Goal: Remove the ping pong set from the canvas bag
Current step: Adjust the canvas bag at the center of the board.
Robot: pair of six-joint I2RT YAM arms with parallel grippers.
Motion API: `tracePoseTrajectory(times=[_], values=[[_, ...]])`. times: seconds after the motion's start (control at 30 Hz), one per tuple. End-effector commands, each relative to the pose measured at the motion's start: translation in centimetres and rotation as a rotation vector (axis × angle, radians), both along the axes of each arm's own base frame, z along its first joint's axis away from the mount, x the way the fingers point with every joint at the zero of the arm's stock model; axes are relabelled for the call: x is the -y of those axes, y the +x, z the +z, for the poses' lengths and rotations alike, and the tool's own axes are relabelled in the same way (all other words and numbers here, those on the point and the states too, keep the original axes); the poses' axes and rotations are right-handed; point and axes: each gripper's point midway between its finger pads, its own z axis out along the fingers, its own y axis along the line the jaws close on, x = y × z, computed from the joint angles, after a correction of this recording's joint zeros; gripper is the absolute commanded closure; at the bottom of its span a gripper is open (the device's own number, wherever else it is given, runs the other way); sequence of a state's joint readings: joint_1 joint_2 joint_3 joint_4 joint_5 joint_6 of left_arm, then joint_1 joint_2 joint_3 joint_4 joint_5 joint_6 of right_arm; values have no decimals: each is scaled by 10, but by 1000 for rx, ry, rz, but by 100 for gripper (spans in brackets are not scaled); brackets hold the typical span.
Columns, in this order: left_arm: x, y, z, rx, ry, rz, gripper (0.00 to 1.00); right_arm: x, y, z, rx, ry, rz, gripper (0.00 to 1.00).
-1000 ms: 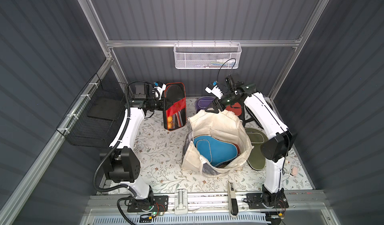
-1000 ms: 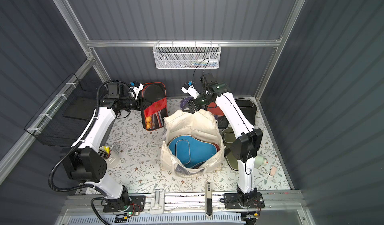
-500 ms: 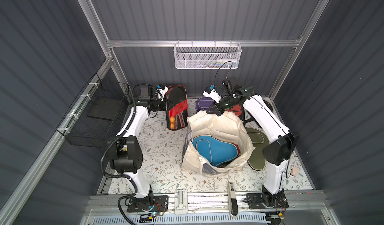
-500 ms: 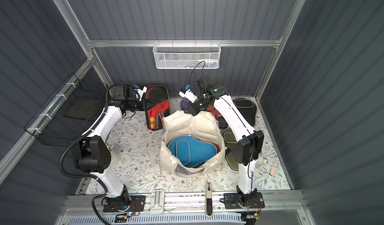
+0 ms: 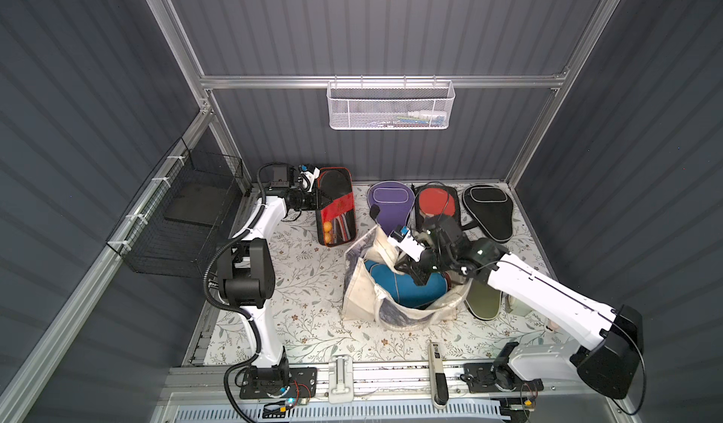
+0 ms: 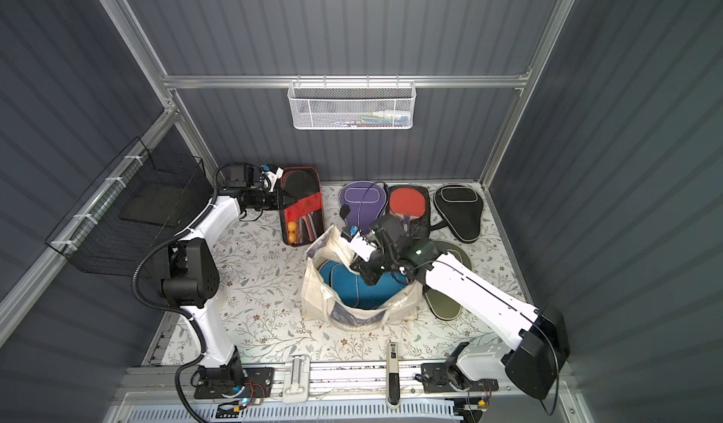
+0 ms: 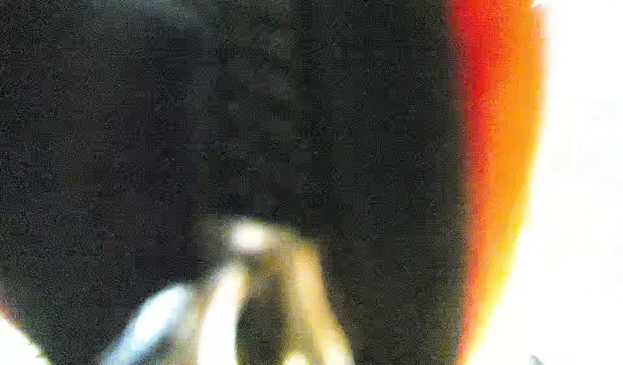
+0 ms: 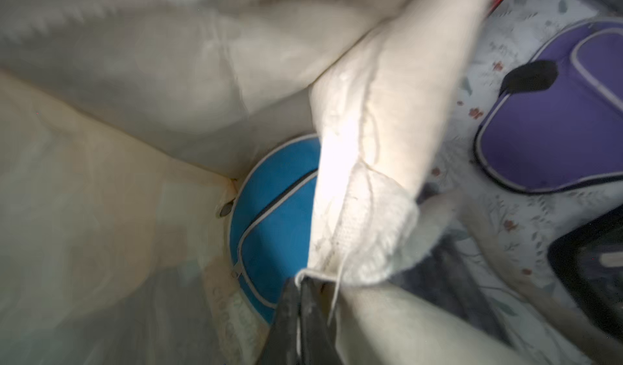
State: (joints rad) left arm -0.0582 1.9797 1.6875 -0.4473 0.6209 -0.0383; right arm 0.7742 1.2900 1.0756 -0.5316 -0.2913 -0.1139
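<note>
The cream canvas bag [image 5: 367, 296] [image 6: 317, 296] stands open mid-table with a blue paddle case [image 5: 399, 288] [image 8: 273, 218] inside. My right gripper [image 5: 409, 268] [image 6: 365, 272] [image 8: 301, 282] reaches over the bag's far rim and is shut on a fold of its canvas hem. At the back left my left gripper [image 5: 321, 198] [image 6: 287, 200] is shut on the edge of a red-and-black rectangular pack [image 5: 338, 210] [image 7: 303, 110] with orange balls, which it holds upright. The left wrist view is a dark blur of that pack.
Behind the bag lie a purple case [image 5: 391, 206] [image 8: 546, 137], a pack showing a red paddle [image 5: 436, 206] and a black case [image 5: 487, 210]. An olive case [image 5: 483, 303] lies right of the bag. A black wire basket [image 5: 184, 214] hangs left, a white one [image 5: 391, 106] on the back wall.
My right gripper came forward and down from above the purple case to the bag's far rim and closed on the canvas. The left arm set its pack lower by the back wall.
</note>
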Motion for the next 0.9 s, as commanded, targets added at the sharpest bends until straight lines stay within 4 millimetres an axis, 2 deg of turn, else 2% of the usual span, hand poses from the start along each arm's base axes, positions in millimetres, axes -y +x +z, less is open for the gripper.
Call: tracePoseTrajectory(times=[0.0,0.1,0.17,0.43,0.6,0.87], values=[[8,22,43,146,-32,-28,100,4,1,-15,32,-5,-118,100],[10,29,29,108,-29,-38,100,9,-11,-30,31,-31,-137,100],[10,33,11,50,-21,-44,100,12,-15,-36,27,-39,-151,100],[10,33,-60,-134,9,-40,100,15,-19,-41,16,-52,-172,100],[9,36,-91,-209,43,-45,100,13,-21,-45,1,-56,-166,100],[8,35,-141,-309,148,-34,100,23,-20,-48,-5,-120,-192,100]])
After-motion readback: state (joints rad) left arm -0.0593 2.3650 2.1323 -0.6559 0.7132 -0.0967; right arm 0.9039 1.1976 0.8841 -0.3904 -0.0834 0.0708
